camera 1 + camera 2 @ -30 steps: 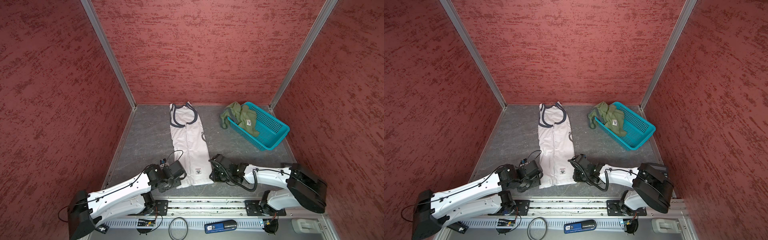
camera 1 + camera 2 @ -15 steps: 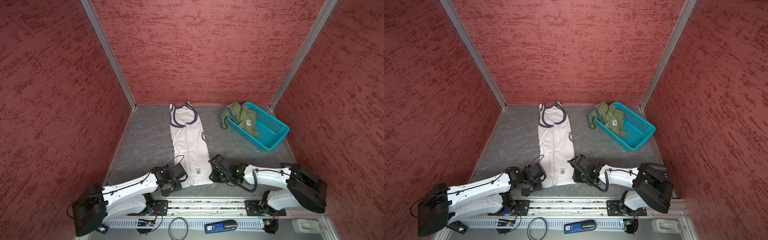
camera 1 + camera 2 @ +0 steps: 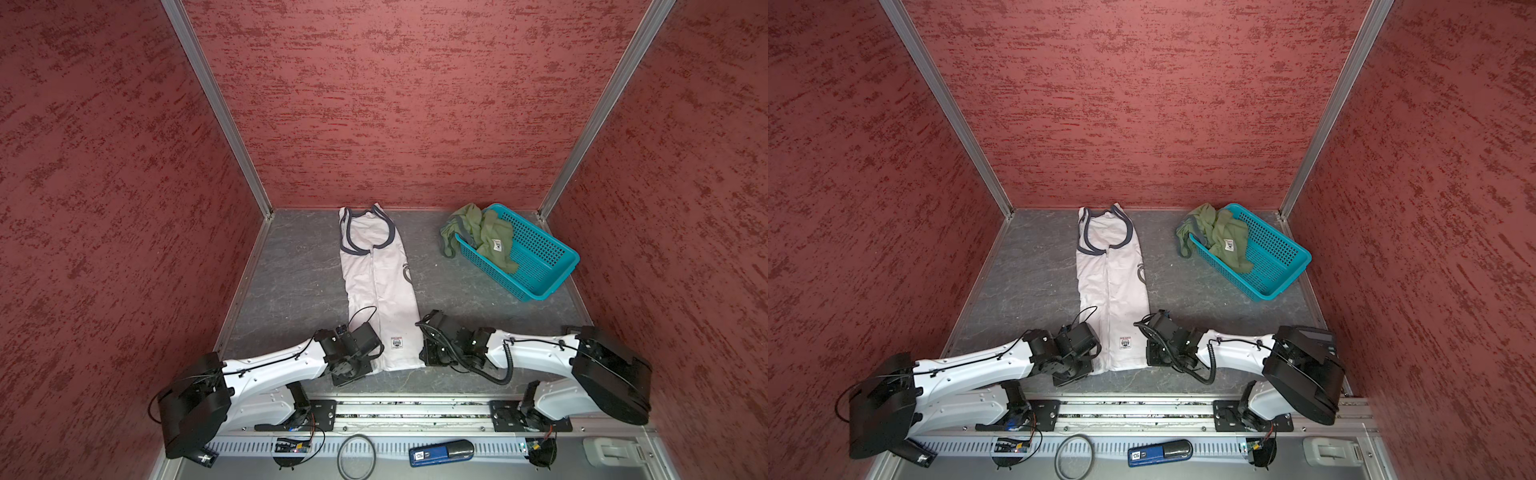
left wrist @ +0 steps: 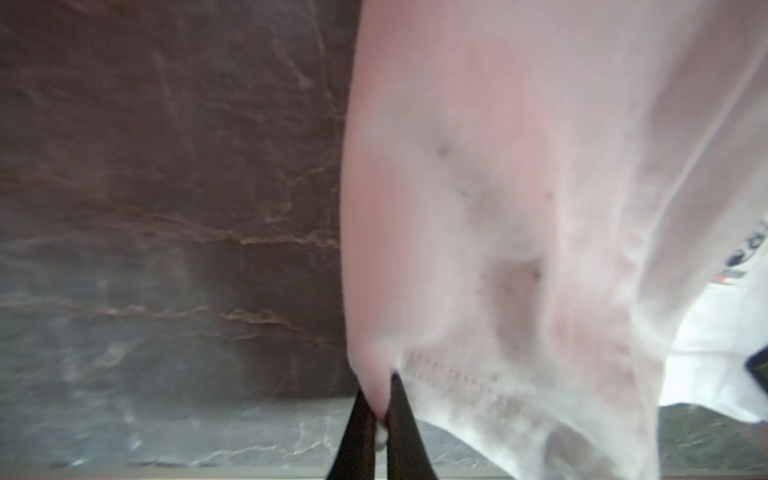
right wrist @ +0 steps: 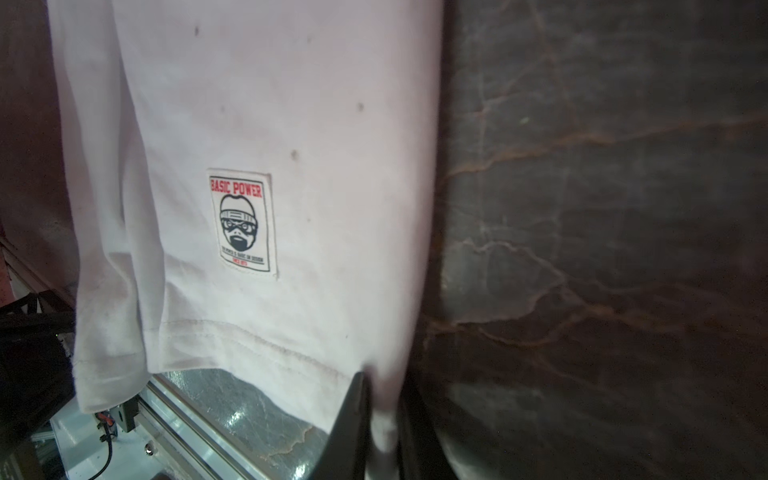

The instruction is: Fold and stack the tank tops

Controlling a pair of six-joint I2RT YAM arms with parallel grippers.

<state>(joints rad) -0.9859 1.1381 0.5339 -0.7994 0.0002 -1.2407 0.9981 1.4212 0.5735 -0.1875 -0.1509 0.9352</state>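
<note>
The white tank top (image 3: 380, 274) (image 3: 1113, 270) lies lengthwise down the middle of the floor, folded narrow, dark-trimmed straps at the far end. My left gripper (image 4: 379, 399) is shut on its near left hem corner, cloth pinched between the black fingers (image 4: 401, 419). At the near right hem corner my right gripper (image 5: 384, 399) is shut on the cloth as well, close to the sewn label (image 5: 243, 222). In both top views the two gripper heads (image 3: 353, 353) (image 3: 440, 340) flank the hem. The olive tank top (image 3: 486, 237) (image 3: 1219, 235) lies crumpled over the basket's rim.
A teal mesh basket (image 3: 536, 266) (image 3: 1271, 266) stands at the far right. Red walls close in three sides. The metal rail (image 3: 411, 409) runs along the near edge, with a blue device (image 3: 440, 453) and a cable ring below it.
The left arm moved in toward the shirt's near left corner and its gripper closed on the hem. The right gripper tightened on the near right corner.
</note>
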